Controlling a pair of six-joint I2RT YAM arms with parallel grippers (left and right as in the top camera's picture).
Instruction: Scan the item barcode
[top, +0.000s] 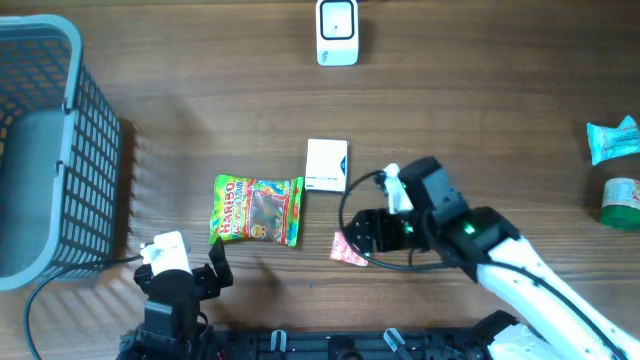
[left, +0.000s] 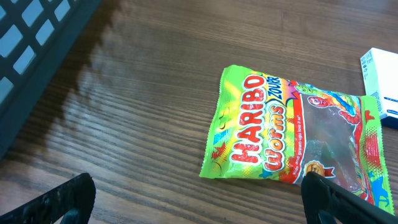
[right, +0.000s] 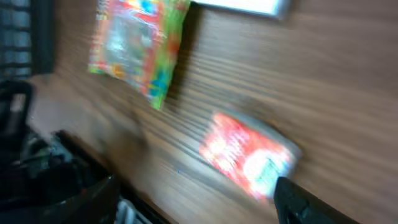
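Right gripper (right: 193, 190) is spread wide, nothing clamped. Red packet (right: 245, 155) is seen flat on the table (right: 348, 93) just ahead of it, close by one jaw, pretty blurry though. Left gripper (left: 196, 186) is opened all the way too, with the bag (left: 292, 134) laid just in front.

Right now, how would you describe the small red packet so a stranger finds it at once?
Start at the grey basket on the left and go right, past the green Haribo bag. Below the white box, beside the right gripper, lies the red packet: the only red item, smaller than both neighbours.
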